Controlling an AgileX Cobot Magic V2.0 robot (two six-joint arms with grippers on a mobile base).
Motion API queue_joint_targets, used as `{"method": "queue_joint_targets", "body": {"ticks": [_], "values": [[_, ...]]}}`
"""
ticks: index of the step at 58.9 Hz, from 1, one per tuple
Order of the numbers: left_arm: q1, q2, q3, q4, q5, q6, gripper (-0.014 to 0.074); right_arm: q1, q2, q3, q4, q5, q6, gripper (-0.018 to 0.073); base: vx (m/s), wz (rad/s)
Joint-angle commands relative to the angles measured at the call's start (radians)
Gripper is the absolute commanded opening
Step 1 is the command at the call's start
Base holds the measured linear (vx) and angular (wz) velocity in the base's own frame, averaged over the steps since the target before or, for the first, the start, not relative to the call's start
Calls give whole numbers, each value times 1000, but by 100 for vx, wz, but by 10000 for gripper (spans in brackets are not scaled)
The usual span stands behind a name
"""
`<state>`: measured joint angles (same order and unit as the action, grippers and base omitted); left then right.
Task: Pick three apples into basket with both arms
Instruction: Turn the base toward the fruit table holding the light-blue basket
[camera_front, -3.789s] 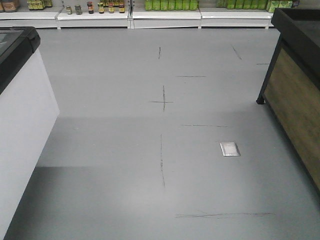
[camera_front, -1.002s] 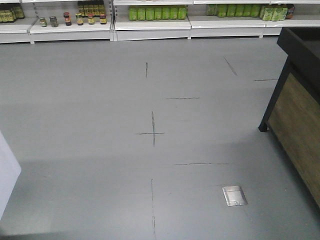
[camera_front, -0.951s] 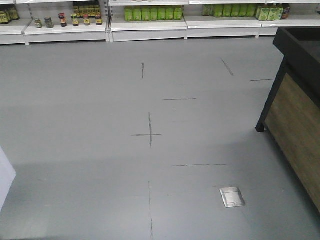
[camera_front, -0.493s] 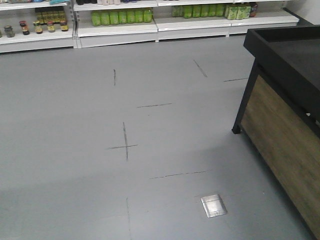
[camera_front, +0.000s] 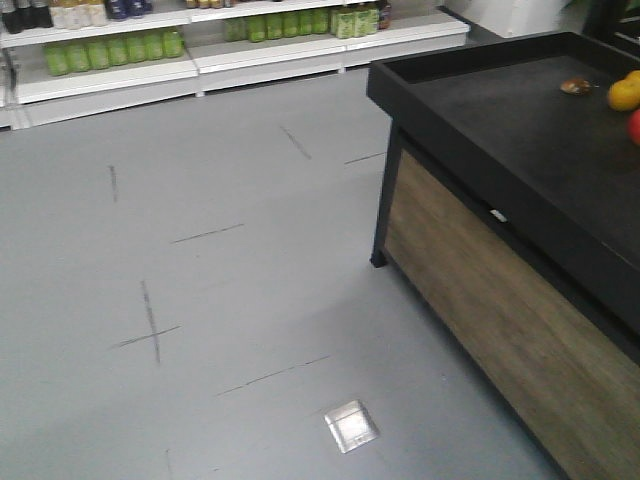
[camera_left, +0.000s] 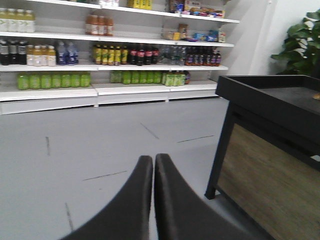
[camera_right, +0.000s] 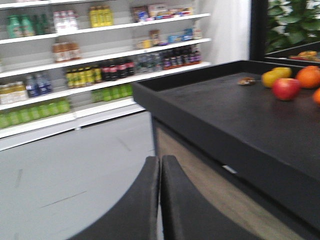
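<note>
Step in hand: approach only. 0 of 3 apples picked, and neither claw carries anything.

Near: the left gripper (camera_left: 153, 160) has its 2 fingers pressed together, empty, pointing level over the grey floor (camera_left: 75, 150). The right gripper (camera_right: 160, 161) is the same, tips touching and empty.

Mid: the display table (camera_right: 210, 115), a black tray top on a wood-panel side, stands ahead and to the right of both claws. It is closer to the right one and touches neither.

Further in on the tray, ahead-right of the right gripper and well apart from it, there is 1 red apple (camera_right: 286, 88). A yellow fruit (camera_right: 272, 77) sits just behind it and an orange (camera_right: 308, 76) just to its right. Blur stops me telling whether that apple is one of the dark red ones wanted. The other 2 are not made out.

Orientation: the apple is round, so it has no real long axis. It rests on the tray, and its stem direction is not readable. The basket is in no view, so its position and long axis cannot be told.

Far: shelves of bottles (camera_left: 125, 52) stand beyond both claws, with a plant (camera_right: 285, 22) behind the tray.

Next, my read: get the base close enough for the fruit to come within reach and locate the basket. The fingers must part before either arm goes down on an apple, and the pick needs to be confirmed as dark red first.
</note>
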<state>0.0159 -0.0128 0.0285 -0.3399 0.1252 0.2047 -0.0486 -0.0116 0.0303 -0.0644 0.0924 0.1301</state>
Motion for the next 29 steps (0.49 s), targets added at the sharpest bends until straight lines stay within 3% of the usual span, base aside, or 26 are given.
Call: {"method": "queue_joint_targets", "body": {"ticks": [1,29], "values": [[1,-13,-25,-6,-74,-11,-6,-4,-12,11,-9,-73,-8,-9,16,-61],[1,-13,-25,-6,-74,-11,-6,-4,-12,11,-9,-73,-8,-9,16,-64]]}}
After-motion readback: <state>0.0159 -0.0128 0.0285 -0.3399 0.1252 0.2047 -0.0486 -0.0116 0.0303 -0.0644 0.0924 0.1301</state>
